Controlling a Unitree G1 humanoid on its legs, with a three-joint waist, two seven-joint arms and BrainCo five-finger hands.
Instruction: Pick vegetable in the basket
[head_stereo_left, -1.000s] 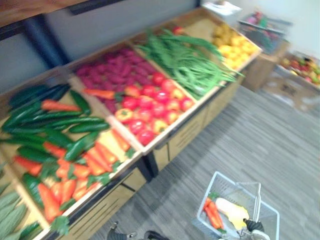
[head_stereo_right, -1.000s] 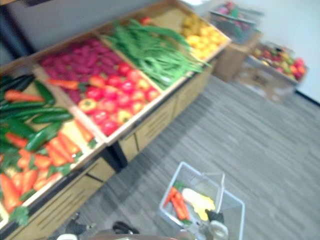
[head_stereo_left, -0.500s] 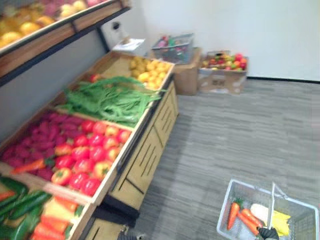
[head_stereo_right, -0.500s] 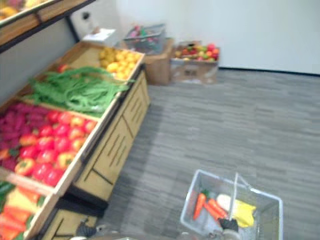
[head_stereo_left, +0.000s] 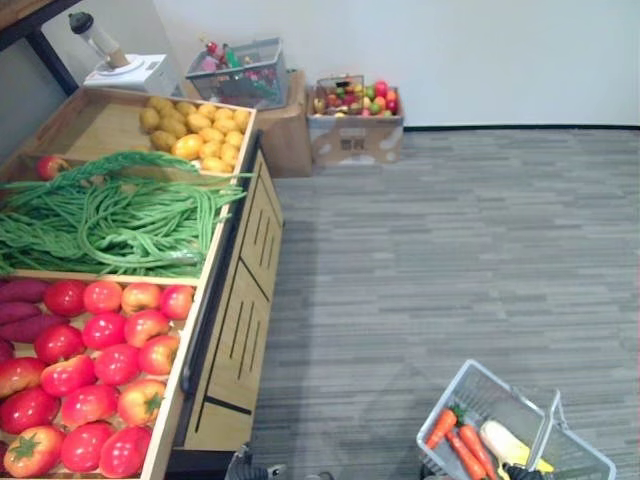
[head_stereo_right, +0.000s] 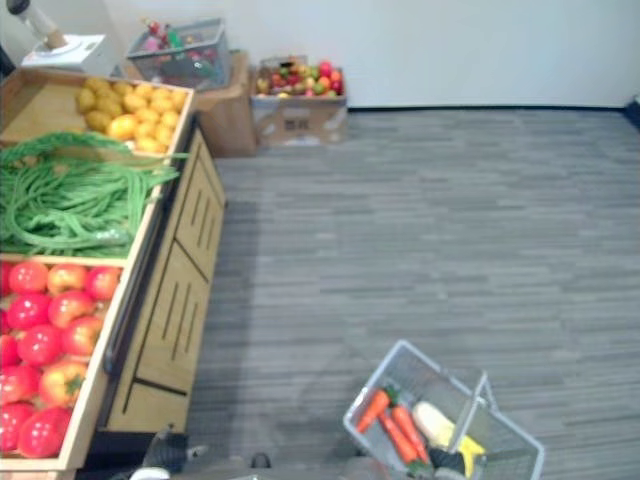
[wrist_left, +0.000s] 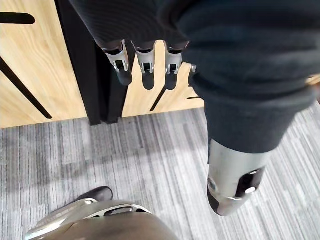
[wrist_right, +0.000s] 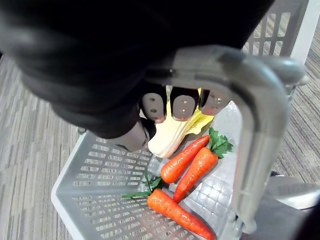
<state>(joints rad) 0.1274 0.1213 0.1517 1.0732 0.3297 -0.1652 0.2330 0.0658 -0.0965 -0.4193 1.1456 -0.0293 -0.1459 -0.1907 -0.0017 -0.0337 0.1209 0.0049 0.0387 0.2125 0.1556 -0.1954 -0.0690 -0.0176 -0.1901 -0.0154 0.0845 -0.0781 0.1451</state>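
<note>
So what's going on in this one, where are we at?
The robot stands beside a produce stand, its right hand curled round the handle of a grey basket that holds three carrots and a pale yellow vegetable. Its left hand hangs open near the stand's wooden front, holding nothing. Tomatoes and green beans lie in the stand's bins.

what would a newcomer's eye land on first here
First, the wooden stand along the robot's left, with bright red tomatoes, a heap of green long beans and yellow produce in separate bins. Next, the grey basket at lower right, holding orange carrots, with the right hand curled round its handle. The left hand hangs open by the stand.
</note>
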